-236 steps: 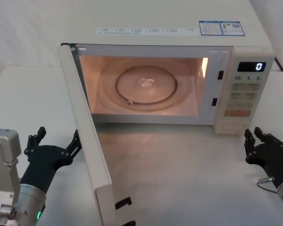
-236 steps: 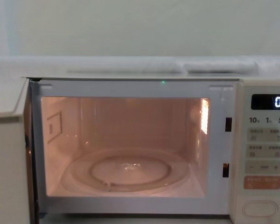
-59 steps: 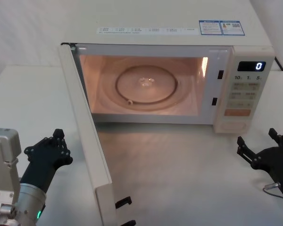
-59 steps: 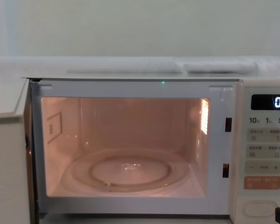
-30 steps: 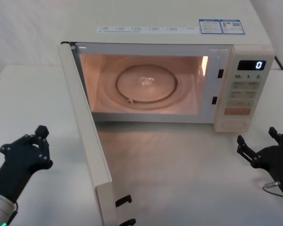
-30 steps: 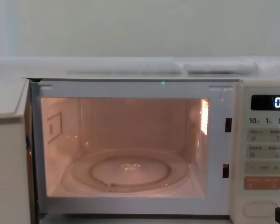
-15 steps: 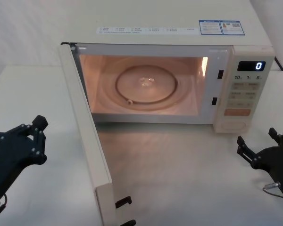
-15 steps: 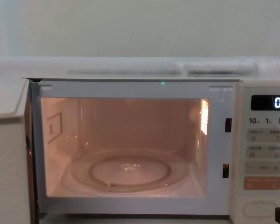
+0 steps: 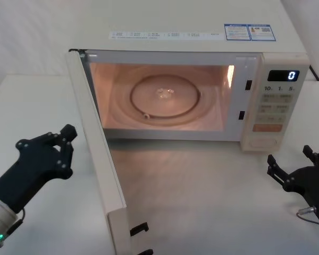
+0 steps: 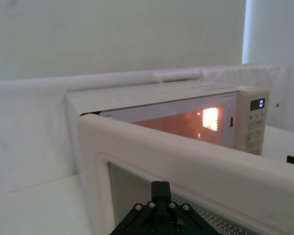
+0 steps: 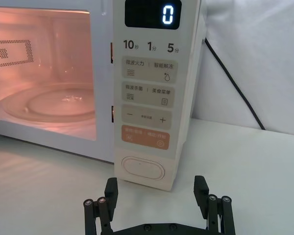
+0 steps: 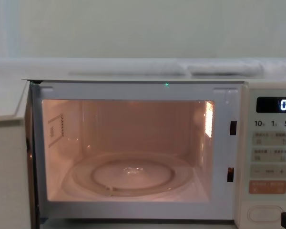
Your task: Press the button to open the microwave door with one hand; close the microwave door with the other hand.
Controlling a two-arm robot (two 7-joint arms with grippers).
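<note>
Two black angular grippers at work over the white worktop. Broad cream-white microwave door swung wide open toward the worktop's front edge, cavity lit orange inside, round glass turntable visible. Left gripper near the left edge, just beside the door's outer face, apart from it; fingers drawn close together. Right gripper near the right edge, fingers spread wide, empty, in front of the wide cream pill-shaped button, not touching.
</note>
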